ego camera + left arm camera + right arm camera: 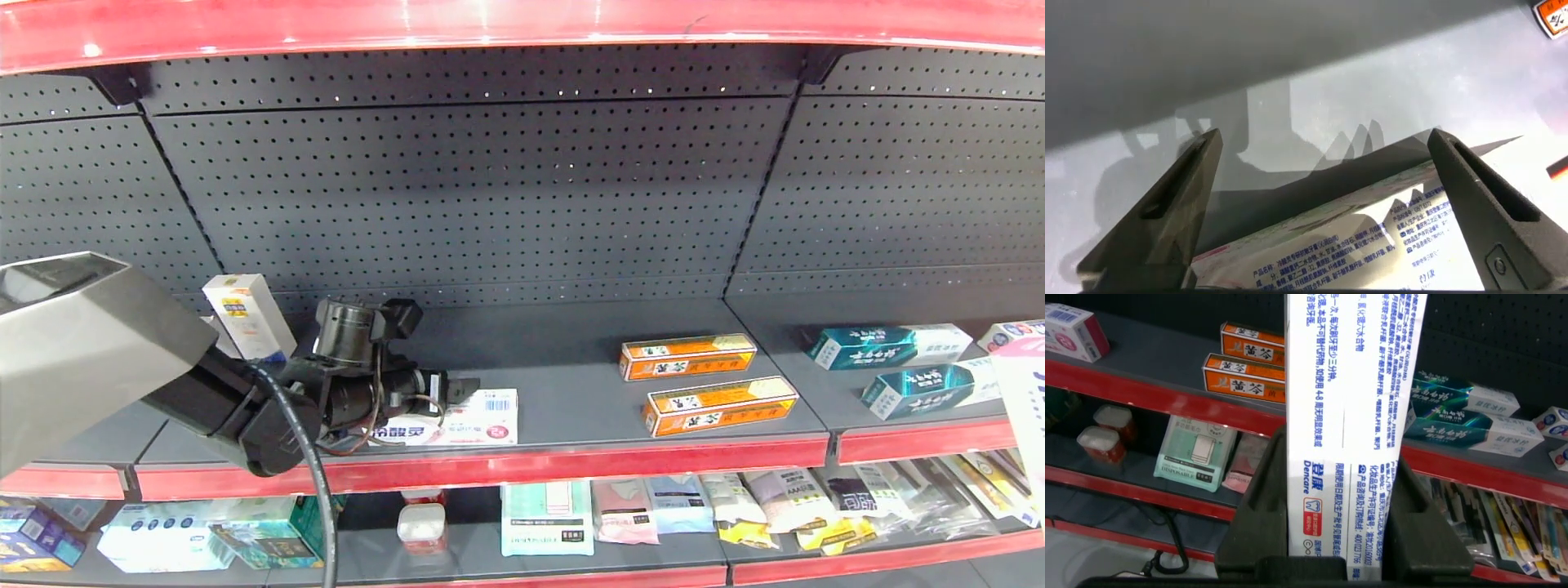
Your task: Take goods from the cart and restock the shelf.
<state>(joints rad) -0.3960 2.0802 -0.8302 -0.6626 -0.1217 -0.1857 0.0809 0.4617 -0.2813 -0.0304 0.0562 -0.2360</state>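
On the middle shelf (571,384) lies a flat pink-and-white box (483,416), close to the red front edge. My left gripper (457,390) sits at the box's back edge, low over the shelf. In the left wrist view its fingers (1184,204) stand wide open, and the printed side of the box (1372,245) lies between them untouched. My right gripper (1343,457) is shut on a tall white box with blue print (1355,384), held upright in front of the shelf. That box shows at the right edge of the head view (1024,408).
A white-and-orange box (249,317) stands upright behind my left arm. Two orange boxes (687,356) (718,404) lie mid-shelf, and teal boxes (888,345) to the right. The lower shelf (571,563) holds several packets and boxes. Bare shelf lies between the pink box and the orange boxes.
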